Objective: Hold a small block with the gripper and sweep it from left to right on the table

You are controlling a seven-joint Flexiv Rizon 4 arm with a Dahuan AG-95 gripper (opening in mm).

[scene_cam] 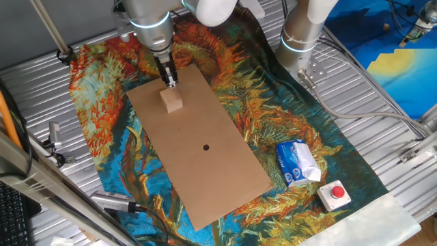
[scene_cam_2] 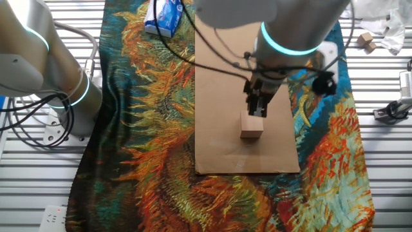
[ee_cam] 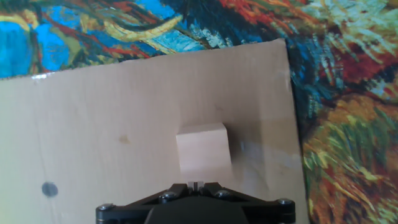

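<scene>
One small block (ee_cam: 201,147) sits right ahead of the gripper (ee_cam: 196,184) in the hand view, resting flat on the brown board (ee_cam: 93,130), and nothing is in the grasp. The jaws look drawn nearly together, with only a sliver between the tips, too narrow to take the cube as they stand. From one fixed view, the gripper (scene_cam: 169,80) hangs just above and behind the block (scene_cam: 171,100), apart from it. To do this step well, I'd say the fingers should spread wider than the cube, centre over it, come down square to its faces and close firmly before any sweeping. Farther out, the board's dark hole (scene_cam: 205,146) lies well clear, then the painted cloth (scene_cam: 102,102) on the table (scene_cam: 41,68).
</scene>
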